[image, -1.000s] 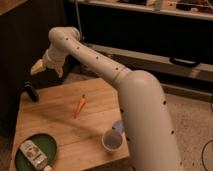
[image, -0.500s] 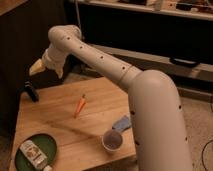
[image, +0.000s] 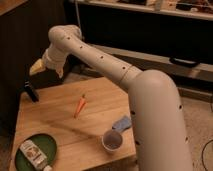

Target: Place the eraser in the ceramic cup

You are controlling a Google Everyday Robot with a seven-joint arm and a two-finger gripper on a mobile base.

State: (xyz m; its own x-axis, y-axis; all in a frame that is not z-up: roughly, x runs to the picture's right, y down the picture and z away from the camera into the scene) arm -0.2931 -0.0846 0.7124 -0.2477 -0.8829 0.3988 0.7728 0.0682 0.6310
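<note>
Wooden table (image: 100, 102) bears the slim black eraser (image: 31, 92) at its left edge, end effector (image: 40, 66) above, grip unclear.

no readable text anywhere

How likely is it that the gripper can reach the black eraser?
Probably yes: the gripper hangs high above the eraser, which stands at the left edge of the table, with nothing between them; the carrot lies well aside.
</note>
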